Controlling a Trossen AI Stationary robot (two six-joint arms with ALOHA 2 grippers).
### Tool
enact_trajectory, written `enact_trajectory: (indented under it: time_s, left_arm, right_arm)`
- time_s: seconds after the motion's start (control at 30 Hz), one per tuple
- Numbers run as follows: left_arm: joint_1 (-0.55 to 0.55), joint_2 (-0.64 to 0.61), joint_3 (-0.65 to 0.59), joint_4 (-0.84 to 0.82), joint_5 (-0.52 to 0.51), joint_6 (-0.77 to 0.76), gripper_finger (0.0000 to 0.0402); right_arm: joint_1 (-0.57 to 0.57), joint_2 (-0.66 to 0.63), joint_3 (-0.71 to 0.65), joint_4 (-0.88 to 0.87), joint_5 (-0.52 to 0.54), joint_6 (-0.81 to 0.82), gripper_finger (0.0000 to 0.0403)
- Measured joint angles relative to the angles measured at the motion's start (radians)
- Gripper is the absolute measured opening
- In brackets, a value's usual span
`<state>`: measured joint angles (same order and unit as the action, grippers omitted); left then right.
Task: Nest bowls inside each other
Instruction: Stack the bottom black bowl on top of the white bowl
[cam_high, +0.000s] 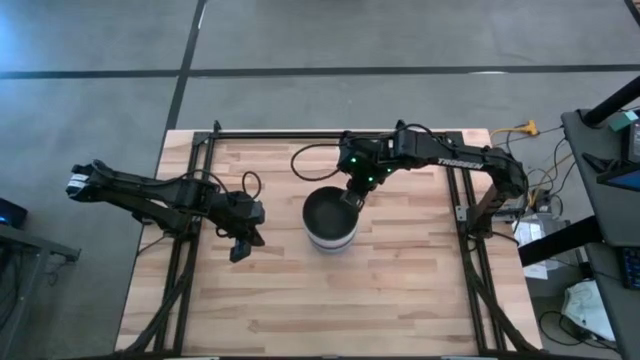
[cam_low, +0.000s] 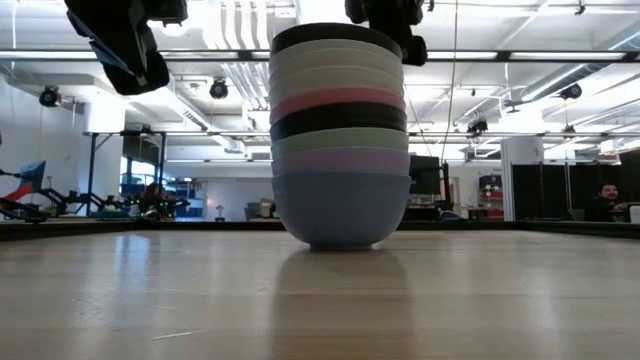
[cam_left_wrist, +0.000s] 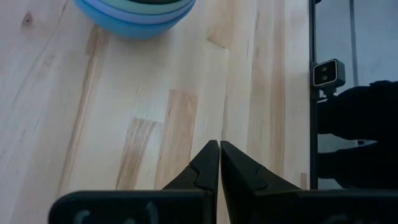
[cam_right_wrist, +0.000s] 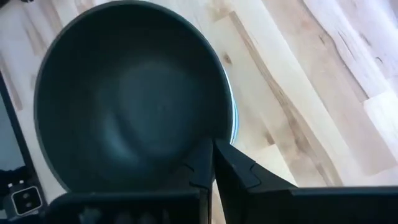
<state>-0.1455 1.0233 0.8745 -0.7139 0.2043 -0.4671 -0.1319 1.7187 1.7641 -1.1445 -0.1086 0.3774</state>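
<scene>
The bowls stand nested in one stack at the table's middle, with the blue bottom bowl resting on the wood. Above it come lavender, mint green, black, pink and white bowls, and a black bowl sits on top. My right gripper is at the far right side of the top bowl's rim, shut on it. My left gripper hovers shut to the left of the stack, above bare wood. The stack's blue base shows in the left wrist view. My right gripper pinches the top black bowl's rim on its far right side. One finger is inside the bowl and one finger is outside. The fingers come down from above, slanting. The bowl sits level, nested in the stack.
A dark metal frame runs along the table's left, far and right sides. Open wood lies in front of the stack toward the near edge. Desks, cables and equipment stand to the right of the table.
</scene>
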Motion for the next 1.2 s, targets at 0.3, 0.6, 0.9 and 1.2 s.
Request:
enact_trajectory:
  time_s: [0.3,0.6,0.9,1.2]
  left_arm:
    - [0.0,0.0,0.003,0.028,0.0,-0.002,0.0]
    - [0.002,-0.001,0.015,0.219,-0.035,0.01,0.0]
    - [0.002,0.002,0.008,0.226,-0.038,0.002,0.0]
    - [0.002,0.002,0.007,0.227,-0.038,0.002,0.0]
  right_arm:
    - [0.002,-0.027,-0.001,0.068,-0.003,-0.008,0.0008]
    - [0.028,-0.051,-0.144,0.573,-0.055,0.01,0.0008]
    - [0.033,0.016,-0.214,0.673,0.053,0.031,0.0008]
    - [0.029,0.027,-0.215,0.66,0.058,0.025,0.0008]
